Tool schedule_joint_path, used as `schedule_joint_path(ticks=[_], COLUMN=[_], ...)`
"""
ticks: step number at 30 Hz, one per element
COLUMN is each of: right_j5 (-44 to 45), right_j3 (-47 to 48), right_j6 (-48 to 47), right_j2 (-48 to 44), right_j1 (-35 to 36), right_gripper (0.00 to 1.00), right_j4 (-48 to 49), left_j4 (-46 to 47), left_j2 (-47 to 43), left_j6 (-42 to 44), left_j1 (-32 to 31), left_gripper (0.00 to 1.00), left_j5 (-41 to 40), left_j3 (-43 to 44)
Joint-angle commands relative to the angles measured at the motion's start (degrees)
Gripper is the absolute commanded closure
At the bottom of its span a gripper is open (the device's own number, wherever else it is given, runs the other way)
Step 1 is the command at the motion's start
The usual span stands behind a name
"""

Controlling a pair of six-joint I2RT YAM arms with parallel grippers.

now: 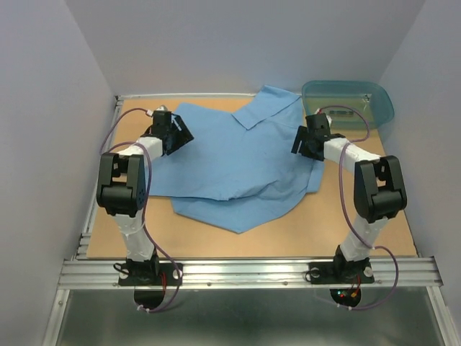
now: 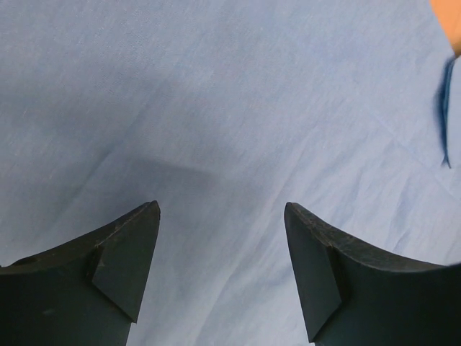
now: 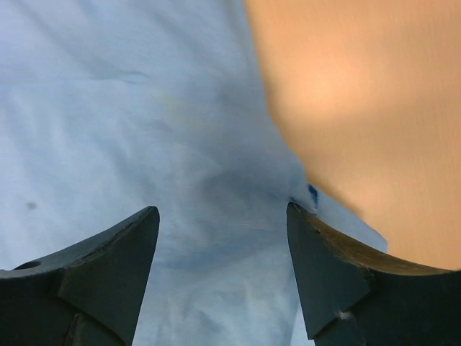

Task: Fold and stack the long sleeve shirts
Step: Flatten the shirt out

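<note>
A light blue long sleeve shirt (image 1: 238,162) lies spread on the table, collar toward the back, partly folded over itself. My left gripper (image 1: 178,137) hovers at the shirt's left edge; in the left wrist view its fingers (image 2: 130,259) stand wide apart over smooth blue cloth (image 2: 216,108), nothing between them. My right gripper (image 1: 302,144) is at the shirt's right edge. Seen from the right wrist, the right gripper (image 3: 222,223) is open just above the fabric (image 3: 130,130), the right fingertip (image 3: 302,223) at the hem where bare table (image 3: 360,94) begins.
A translucent teal plastic tub (image 1: 349,103) stands at the back right corner, just behind my right gripper. White walls close in the tan table (image 1: 360,231) on three sides. A metal rail (image 1: 245,272) runs along the near edge.
</note>
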Motion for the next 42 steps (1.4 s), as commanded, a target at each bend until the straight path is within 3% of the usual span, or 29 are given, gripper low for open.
schedule_joint_path(ticks=[1, 4, 9, 10, 16, 22, 35, 37, 38, 39, 40, 41, 42], right_j5=[-2.25, -1.99, -8.66, -9.37, -13.42, -16.58, -6.57, -5.16, -5.16, -5.16, -5.16, -5.16, -5.07], right_j3=[6.73, 5.34, 1.38, 1.12, 0.32, 4.35, 6.83, 6.21, 5.95, 5.69, 5.51, 5.42, 5.42], right_j6=[-8.93, -19.54, -23.97, -24.33, -27.92, -30.74, -34.96, -35.05, -35.05, -34.62, -34.61, -34.53, -34.44], right_j2=[-6.99, -12.44, -18.44, -18.79, -13.8, -4.49, 7.66, 8.19, 8.19, 7.93, 7.58, 7.22, 6.53], right_j1=[3.9, 16.07, 30.52, 35.24, 47.31, 53.2, 57.87, 58.23, 58.31, 58.32, 58.32, 58.32, 58.32], right_gripper=[0.23, 0.23, 0.23, 0.23, 0.3, 0.32, 0.36, 0.41, 0.49, 0.64, 0.64, 0.8, 0.87], right_j4=[1.33, 1.24, 1.16, 1.24, 0.72, -1.3, -1.83, -1.83, -1.83, -1.83, -1.92, -1.92, -1.92], left_j4=[-0.71, -2.9, -9.75, -10.29, -13.37, -15.57, -16.01, -15.92, -15.83, -15.66, -15.66, -15.66, -15.57], left_j2=[-9.17, -16.89, -24.29, -26.83, -35.62, -40.82, -44.6, -45.04, -45.13, -45.13, -45.13, -45.13, -45.22], left_j6=[2.4, 3.46, 4.43, 4.86, 4.52, 5.74, 5.92, 6.01, 5.92, 6.1, 6.01, 6.1, 6.19], left_j1=[0.0, 0.0, 0.09, 0.09, 2.37, 3.43, 3.87, 3.87, 3.78, 3.87, 3.87, 3.87, 3.87], left_gripper=[0.18, 0.17, 0.16, 0.16, 0.14, 0.1, 0.11, 0.12, 0.12, 0.12, 0.12, 0.12, 0.12], left_j5=[-1.49, -5.18, -12.38, -13.0, -14.42, -16.0, -16.35, -16.26, -16.44, -16.53, -16.53, -16.61, -16.7], left_j3=[1.42, -0.95, -6.39, -7.63, -16.51, -20.73, -24.34, -24.86, -25.04, -25.22, -25.31, -25.39, -25.31])
